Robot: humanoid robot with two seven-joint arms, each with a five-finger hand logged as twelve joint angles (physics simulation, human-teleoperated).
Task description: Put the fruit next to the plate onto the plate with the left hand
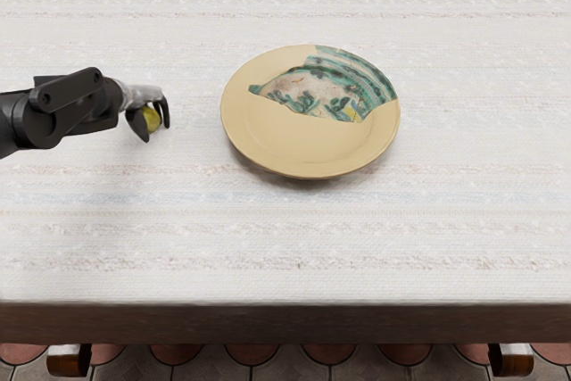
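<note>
A small yellow-green fruit [151, 119] lies on the table to the left of the plate, mostly covered by my left hand [148, 113]. The dark fingers curl down around the fruit and close on it. The arm comes in from the left edge. The plate [268, 136] is a round tan dish with a green and cream pattern across its far right part; it sits near the table's middle, about a hand's width right of the fruit. Nothing lies on the plate. The right arm does not show.
The table [285, 238] wears a pale woven cloth and fills the view. Its front edge runs along the bottom, with chair legs and tiled floor below. A brown wall stands beyond the far edge.
</note>
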